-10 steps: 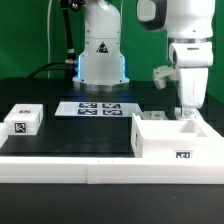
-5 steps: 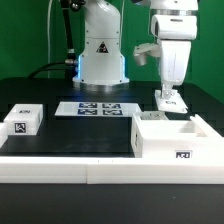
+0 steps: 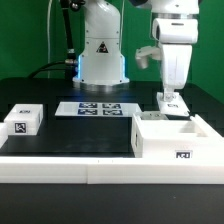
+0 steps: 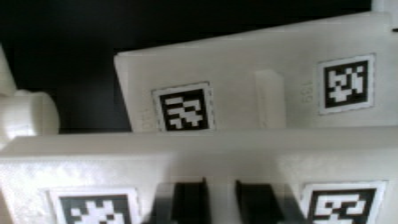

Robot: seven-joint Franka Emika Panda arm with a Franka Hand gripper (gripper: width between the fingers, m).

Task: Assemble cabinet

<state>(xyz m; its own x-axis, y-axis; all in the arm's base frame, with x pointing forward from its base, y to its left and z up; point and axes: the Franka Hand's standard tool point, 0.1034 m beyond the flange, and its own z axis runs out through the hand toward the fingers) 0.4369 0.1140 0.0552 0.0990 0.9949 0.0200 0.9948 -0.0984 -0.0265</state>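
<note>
The cabinet (image 3: 170,138), a big white box with open compartments and a tag on its front, stands at the exterior view's right. My gripper (image 3: 172,96) hangs just behind its far edge, shut on a small white tagged piece (image 3: 172,103) and holding it above the table. In the wrist view my gripper (image 4: 217,192) has both dark fingers pressed on this piece (image 4: 196,160), which carries a tag on either side of them. Another white piece lies below, showing two tags.
A small white tagged block (image 3: 22,120) lies at the exterior view's left. The marker board (image 3: 98,108) lies flat in the middle, in front of the robot base (image 3: 100,60). A long white ledge (image 3: 90,172) runs along the table's front.
My gripper has risen from the cabinet's right end and moved toward the exterior view's left with the small white piece in it. In the last half second it has barely shifted.
</note>
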